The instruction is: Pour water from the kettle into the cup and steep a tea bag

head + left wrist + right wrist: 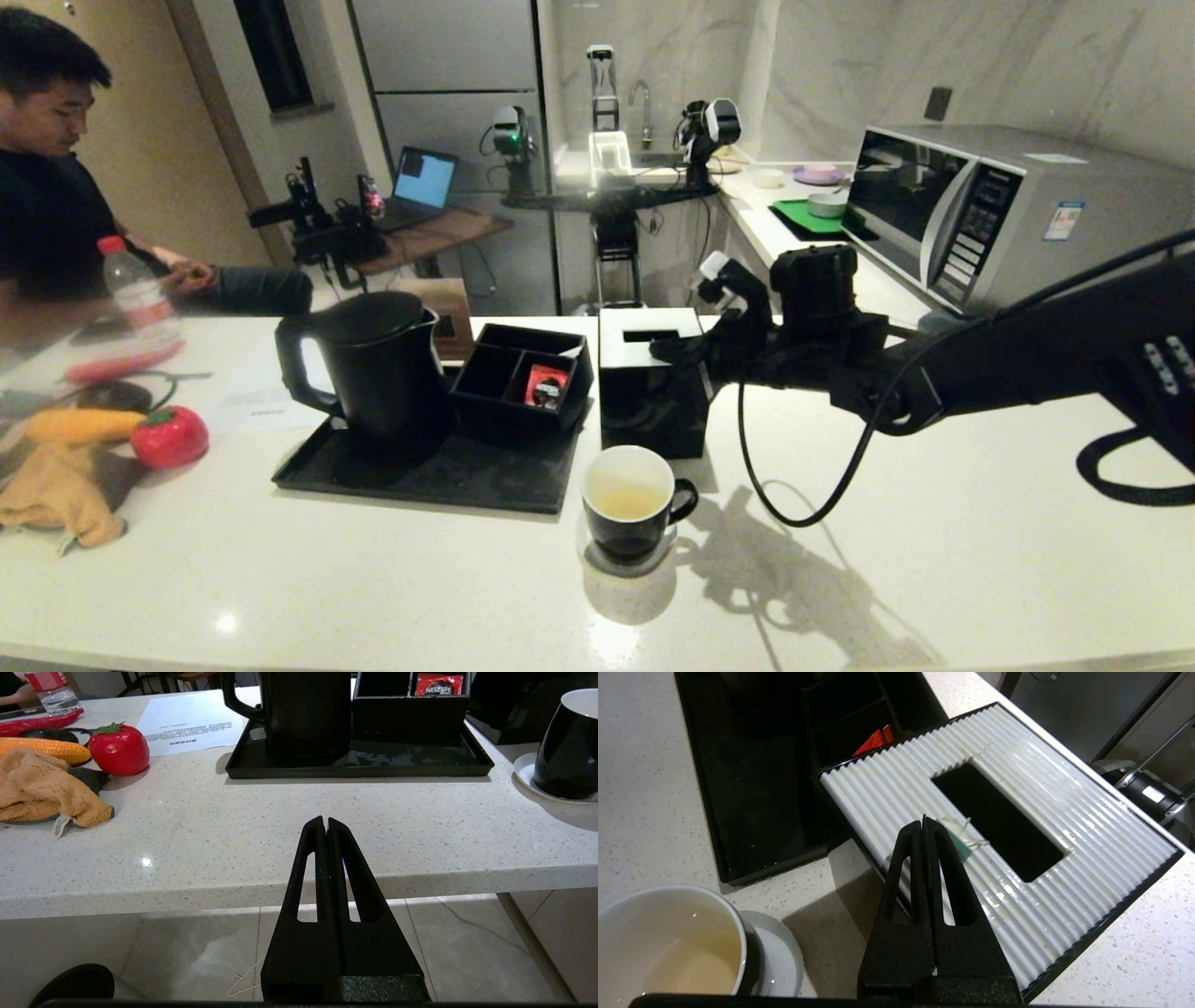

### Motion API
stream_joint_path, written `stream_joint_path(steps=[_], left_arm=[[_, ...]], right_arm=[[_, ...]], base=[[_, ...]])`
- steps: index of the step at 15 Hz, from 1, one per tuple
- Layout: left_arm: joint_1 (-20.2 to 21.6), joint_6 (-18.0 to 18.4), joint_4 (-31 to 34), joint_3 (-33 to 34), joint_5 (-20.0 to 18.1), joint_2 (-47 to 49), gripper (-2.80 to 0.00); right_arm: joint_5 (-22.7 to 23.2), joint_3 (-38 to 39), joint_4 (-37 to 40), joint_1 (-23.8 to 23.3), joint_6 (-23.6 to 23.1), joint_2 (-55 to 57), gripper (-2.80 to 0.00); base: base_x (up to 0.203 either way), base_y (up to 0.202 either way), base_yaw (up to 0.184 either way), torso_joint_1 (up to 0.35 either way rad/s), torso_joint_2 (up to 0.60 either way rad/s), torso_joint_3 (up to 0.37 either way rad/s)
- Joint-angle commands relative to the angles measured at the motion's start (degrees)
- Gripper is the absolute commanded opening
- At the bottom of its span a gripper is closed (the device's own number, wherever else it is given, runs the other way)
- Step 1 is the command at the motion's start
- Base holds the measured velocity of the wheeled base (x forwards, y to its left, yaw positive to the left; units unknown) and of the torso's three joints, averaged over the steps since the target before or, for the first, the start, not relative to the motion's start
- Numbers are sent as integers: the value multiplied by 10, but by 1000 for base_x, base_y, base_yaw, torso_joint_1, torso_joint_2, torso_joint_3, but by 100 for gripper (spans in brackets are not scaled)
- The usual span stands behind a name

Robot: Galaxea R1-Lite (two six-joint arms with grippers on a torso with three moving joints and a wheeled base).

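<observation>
Cup (627,497) holding pale water (624,502), black tray (420,471) beside it, slotted box (651,378) behind, right tool (924,823) clenched over box, left tool (325,822) clenched

On the pale surface (373,579) the kettle (373,369) stands upright at the left end of a black tray (420,471), handle turned left, with a divided black box (523,373) holding a small red packet (546,385) just beside it. The cup (633,499), holding pale yellowish water (625,504), sits in front of the black cube box (651,378). The right pincer (667,350) reaches in from the right over the cube box's white top.
</observation>
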State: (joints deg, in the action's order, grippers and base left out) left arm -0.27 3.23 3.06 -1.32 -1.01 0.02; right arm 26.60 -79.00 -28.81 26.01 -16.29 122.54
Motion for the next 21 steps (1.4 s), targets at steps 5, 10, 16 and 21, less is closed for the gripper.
stream_joint_path(steps=[5,10,16,21], left_arm=[[0,0,0,0,0,0,-280],[0,0,0,0,0,0,-280],[0,0,0,0,0,0,-280],[0,0,0,0,0,0,-280]], right_arm=[[1,-20,-2,0,-8,18,-280],[0,-52,-1,-1,-20,36,-280],[0,-72,-2,-3,-20,48,-280],[-1,-80,-1,-11,-20,47,-280]], base=[[0,0,0,0,0,0],[0,0,0,0,0,0],[0,0,0,0,0,0],[0,0,0,0,0,0]])
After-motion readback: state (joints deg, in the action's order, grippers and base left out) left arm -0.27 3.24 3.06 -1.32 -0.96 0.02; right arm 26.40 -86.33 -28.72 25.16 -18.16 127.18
